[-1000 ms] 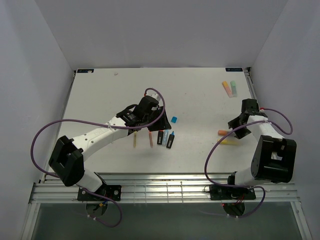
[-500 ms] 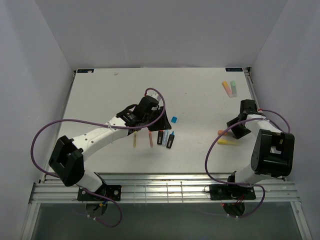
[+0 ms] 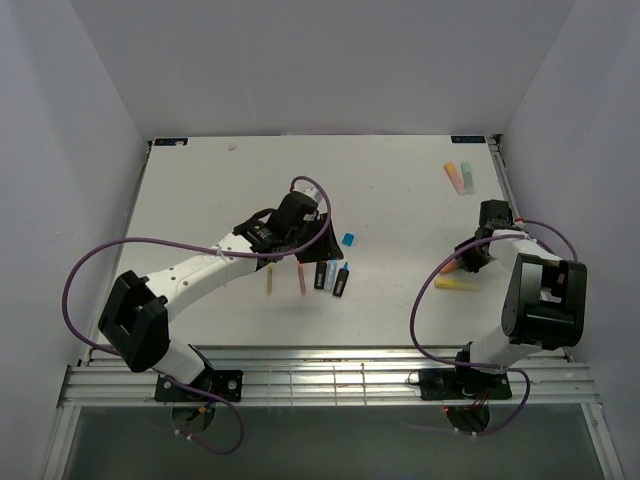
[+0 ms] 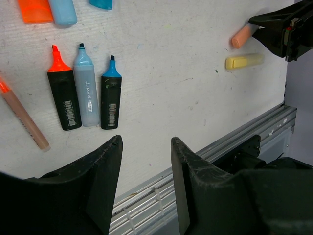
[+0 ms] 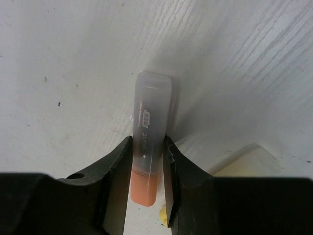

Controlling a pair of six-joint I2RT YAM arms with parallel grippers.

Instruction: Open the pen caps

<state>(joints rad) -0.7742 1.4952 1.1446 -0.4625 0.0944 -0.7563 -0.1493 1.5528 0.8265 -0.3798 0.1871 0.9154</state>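
Pastel orange pen (image 5: 152,107) is the one in hand. It lies flat on the bench (image 3: 400,190), and the right gripper (image 5: 147,147) has its jaws pressed against both sides of the barrel.

- Cap (image 5: 144,188): my read is that it's the short peach end, tucked between the jaws on the wrist side. The longer printed part pokes out past the jaw tips. Not certain which end is which, as the outer part is in shadow.
- The seam between the two parts looks to sit inside the jaw span. If so, the clamp pins cap to body and nothing will separate. Better to hold one part only and leave the seam free.
- Yellow pen (image 4: 243,61) lies just beside the orange pen, on the side toward the arm bases. Lift straight up before any sideways move so it doesn't get dragged.
- Left gripper (image 4: 145,142) is well apart to the left of the orange pen, jaws apart and empty.
- Also well left of the orange pen: a row of three uncapped highlighters (image 4: 86,88) and a loose blue cap (image 3: 348,239).

One arm can't do this step. I'd bring the left arm over, take the free end, and pull along the pen's axis. No bending, and both grips squared to the barrel so it doesn't rotate or squirt out. A smooth round barrel will likely slip under a light clamp.
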